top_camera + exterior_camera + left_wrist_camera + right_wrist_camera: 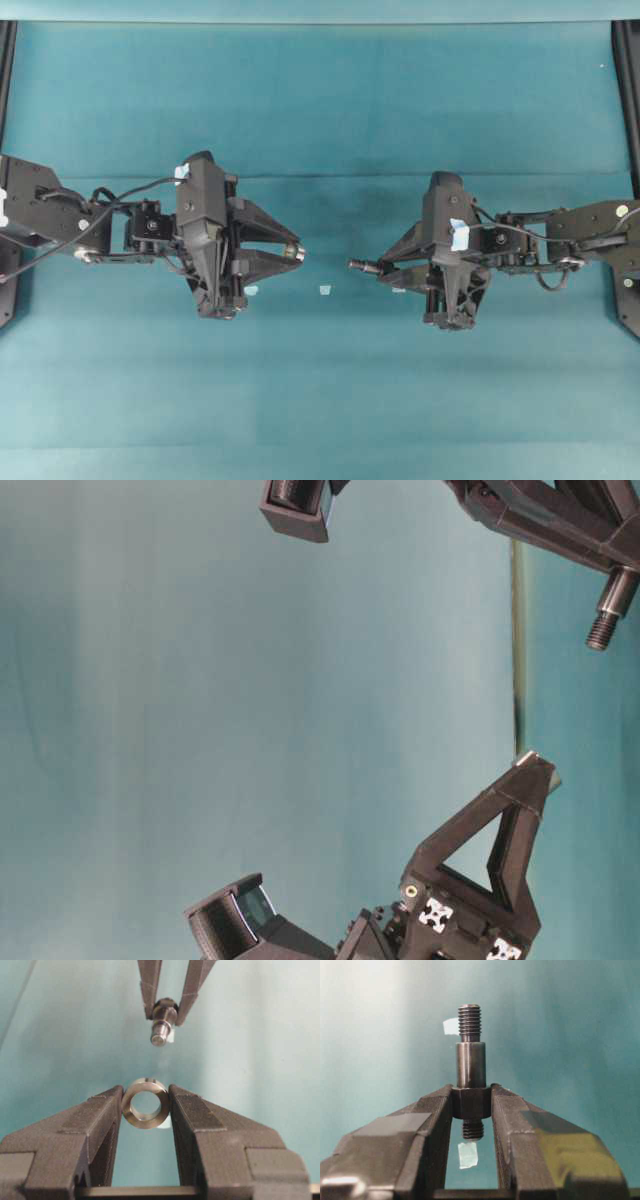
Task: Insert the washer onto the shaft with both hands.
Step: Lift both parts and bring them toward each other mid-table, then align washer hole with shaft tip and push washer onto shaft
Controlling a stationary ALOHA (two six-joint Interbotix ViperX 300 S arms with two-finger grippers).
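Looks like the line-up step: left gripper (146,1105) fingers pinch the washer (145,1103), right gripper (471,1102) fingers clamp the shaft (470,1065), gap between them, next needs hole-to-tip centring.

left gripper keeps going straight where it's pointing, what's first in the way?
Probably the shaft tip, held in the right gripper facing it. The washer in the left gripper would likely meet it first; alignment in depth is unclear.

Both arms (40,205) cut off

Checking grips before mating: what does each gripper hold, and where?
Left gripper pinches the washer by its outer rim; right gripper clamps the shaft at its hex collar.
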